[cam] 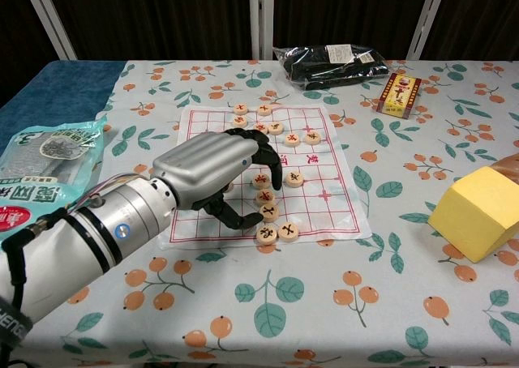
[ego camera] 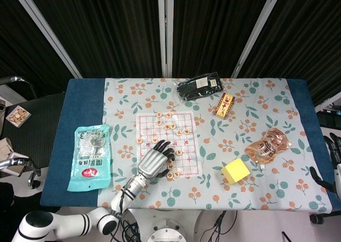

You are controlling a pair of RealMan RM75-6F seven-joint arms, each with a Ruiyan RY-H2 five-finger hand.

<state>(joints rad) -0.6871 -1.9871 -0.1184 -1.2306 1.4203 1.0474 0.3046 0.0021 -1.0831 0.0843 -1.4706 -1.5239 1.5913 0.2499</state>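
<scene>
Left robot hand (cam: 212, 167) curled, grasping nothing, over chess pieces (cam: 276, 233) (red and black characters, unreadable).

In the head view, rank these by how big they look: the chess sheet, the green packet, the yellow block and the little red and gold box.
1. chess sheet
2. green packet
3. yellow block
4. red and gold box, slimmer than the block

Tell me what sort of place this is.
Probably a robot test bench in a lab: a table with a floral cloth, dark curtains behind, and unrelated props such as a chess board sheet and a yellow block.
</scene>
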